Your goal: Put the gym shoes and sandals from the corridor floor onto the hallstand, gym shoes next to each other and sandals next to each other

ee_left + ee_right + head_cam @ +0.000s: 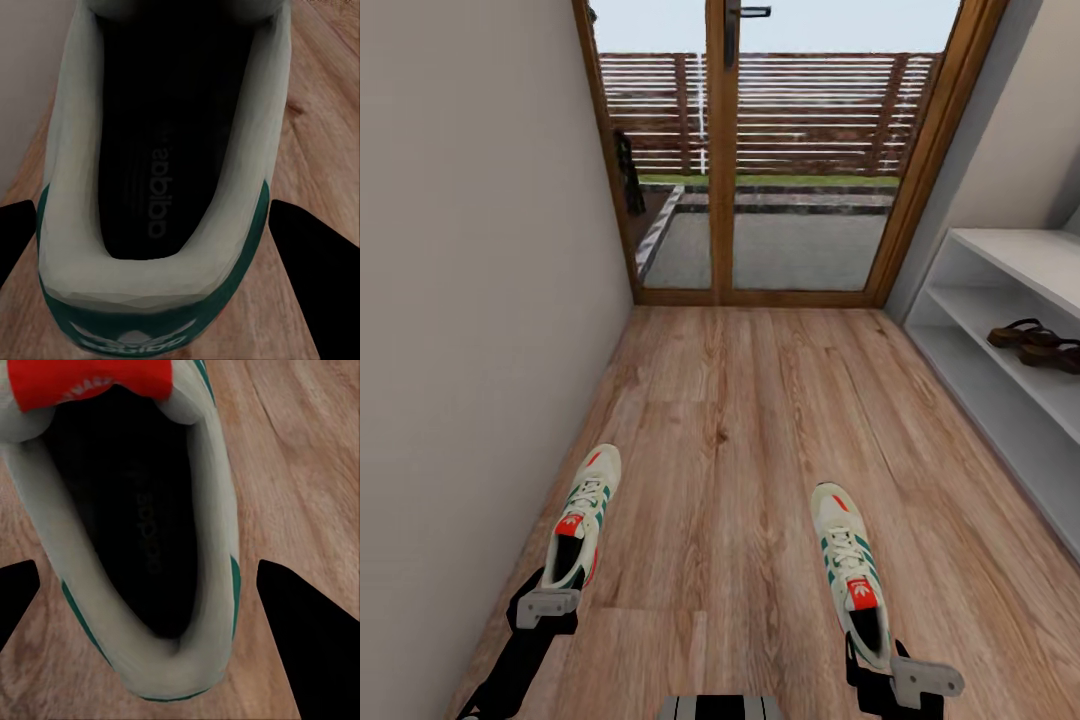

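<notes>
Two white gym shoes with green stripes are held above the corridor floor, toes toward the glass door. The left gym shoe is near the left wall. My left gripper is closed, its fingers holding the heel. The right gym shoe has my right gripper at its heel, holding it. Two dark brown sandals sit side by side on a shelf of the white hallstand at the right.
A plain wall runs close along the left gym shoe. A wood-framed glass door closes the far end of the corridor. The hallstand's lower tiers run along the right edge.
</notes>
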